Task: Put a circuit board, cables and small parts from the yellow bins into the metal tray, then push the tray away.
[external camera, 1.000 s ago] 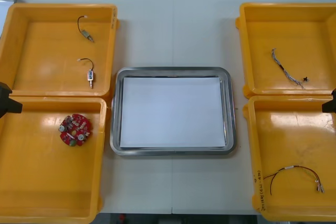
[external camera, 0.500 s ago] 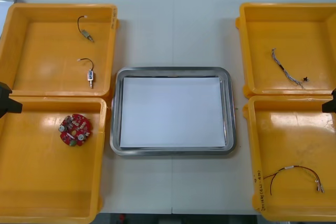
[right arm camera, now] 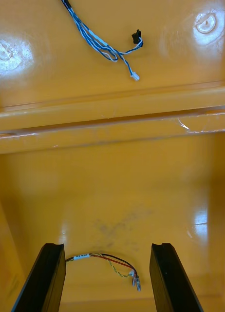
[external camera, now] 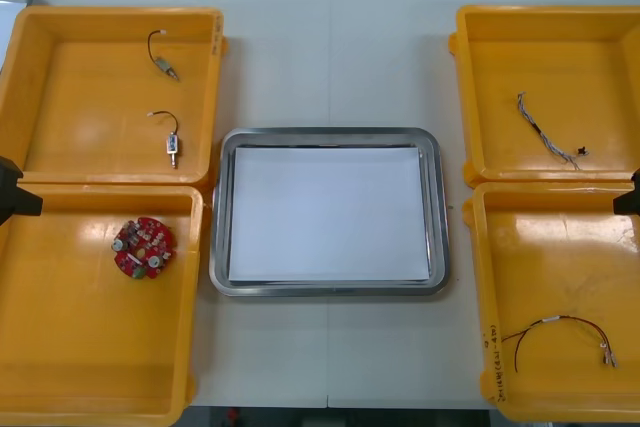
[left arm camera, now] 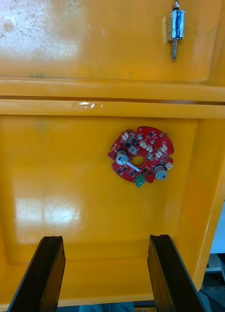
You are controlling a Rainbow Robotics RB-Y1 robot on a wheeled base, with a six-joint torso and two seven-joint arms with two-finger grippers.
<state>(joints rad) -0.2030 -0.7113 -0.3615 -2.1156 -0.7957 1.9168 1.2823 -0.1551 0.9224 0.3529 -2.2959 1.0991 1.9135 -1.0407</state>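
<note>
A round red circuit board (external camera: 143,247) lies in the near left yellow bin (external camera: 60,367); my left gripper (left arm camera: 103,273) hangs open above that bin, the circuit board (left arm camera: 140,161) well beyond its fingertips. Two small metal parts (external camera: 172,144) with black leads lie in the far left bin (external camera: 60,97); one small metal part (left arm camera: 175,28) lies past the bin wall. My right gripper (right arm camera: 108,278) is open over the near right bin (external camera: 600,247), with the red and yellow cable (right arm camera: 112,264) between its fingers, below them. The blue and white cable (external camera: 545,134) lies in the far right bin (external camera: 590,47). The metal tray (external camera: 222,197) is white inside.
The tray sits mid-table between the bin pairs, with bare table in front of and beyond it. Bin walls (right arm camera: 112,126) separate the far and near bins on each side. The left arm's black edge (external camera: 15,197) and the right arm's (external camera: 628,197) show at the sides.
</note>
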